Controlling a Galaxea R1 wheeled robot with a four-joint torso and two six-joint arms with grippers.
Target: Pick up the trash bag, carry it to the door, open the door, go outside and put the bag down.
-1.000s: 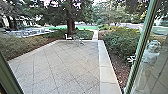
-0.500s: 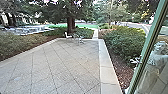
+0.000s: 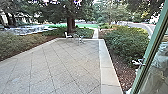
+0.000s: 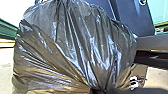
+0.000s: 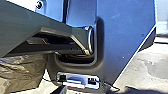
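Trash bag (image 4: 75, 47) hangs gathered, left pincer (image 4: 98, 91) clamped on it; right pincer (image 5: 62, 90), I cannot tell.

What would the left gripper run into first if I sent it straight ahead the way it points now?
Most likely the trash bag, bunched up close ahead, with the robot's own body behind it; depth and any contact are unclear.

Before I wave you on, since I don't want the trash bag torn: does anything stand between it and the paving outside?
Nothing visible stands between the trash bag and the near paving. The green frame is off to the right, and a white chair stands at the paving's far end.
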